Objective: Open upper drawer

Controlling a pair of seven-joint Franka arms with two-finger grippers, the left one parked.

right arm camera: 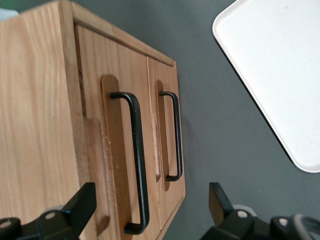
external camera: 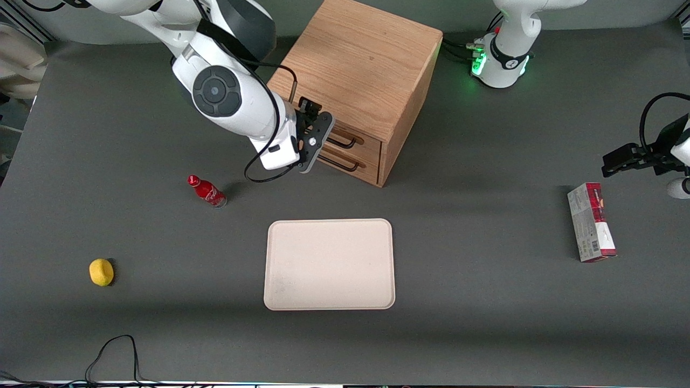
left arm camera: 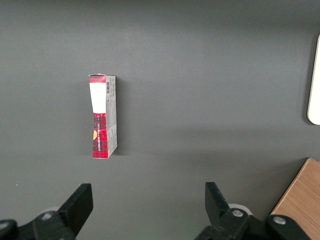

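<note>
The boxy wooden cabinet [external camera: 356, 70] stands at the back middle of the table. Its upper drawer [external camera: 358, 141] is closed, its front flush with the lower drawer [external camera: 353, 164] beneath it. In the right wrist view the upper drawer [right arm camera: 117, 130] carries a wide black wire handle [right arm camera: 137, 165], and the lower drawer's handle [right arm camera: 176, 135] runs beside it. My right gripper [external camera: 317, 144] is open, close in front of the drawer fronts. In the wrist view the gripper [right arm camera: 150, 205] spans the end of the upper handle without touching it.
A beige tray [external camera: 329, 264] lies nearer the front camera than the cabinet. A red bottle [external camera: 207, 191] and a yellow lemon [external camera: 101, 271] lie toward the working arm's end. A red and grey box [external camera: 591, 222] lies toward the parked arm's end.
</note>
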